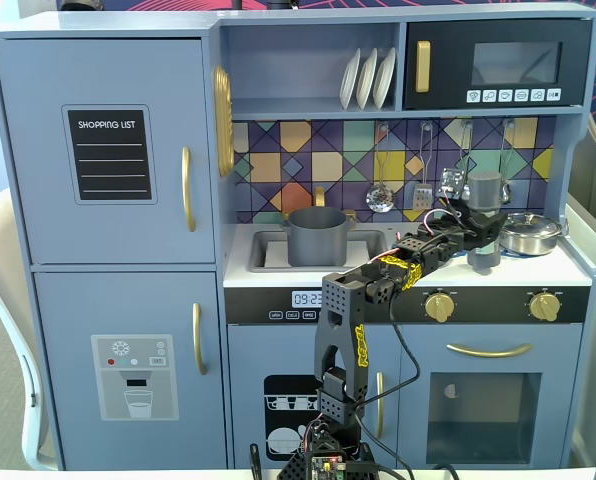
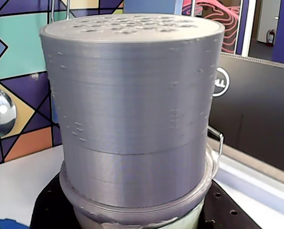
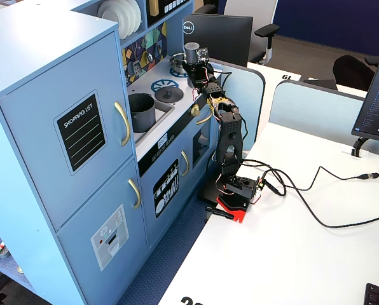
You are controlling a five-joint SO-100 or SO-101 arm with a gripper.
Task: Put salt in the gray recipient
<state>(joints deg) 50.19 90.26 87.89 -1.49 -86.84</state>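
Note:
The salt shaker (image 1: pixel 486 190) is a tall dark-gray cylinder standing upright at the right of the counter. In the wrist view it (image 2: pixel 132 105) fills the frame, with a pale label edge at the bottom. My gripper (image 1: pixel 483 232) is shut on its lower half, with a black jaw on each side of it in the wrist view (image 2: pixel 137 220). The gray recipient (image 1: pixel 318 236) is a matte dark-gray pot with side handles. It sits in the sink, left of the gripper. In the other fixed view the shaker (image 3: pixel 191 51) is behind and right of the pot (image 3: pixel 142 112).
A shiny steel pan (image 1: pixel 530 234) stands just right of the shaker. A flat gray lid (image 3: pixel 168 94) lies on the counter between sink and gripper. Ladle and utensils (image 1: pixel 380 195) hang on the tiled back wall. Oven knobs (image 1: pixel 439 306) are below the counter edge.

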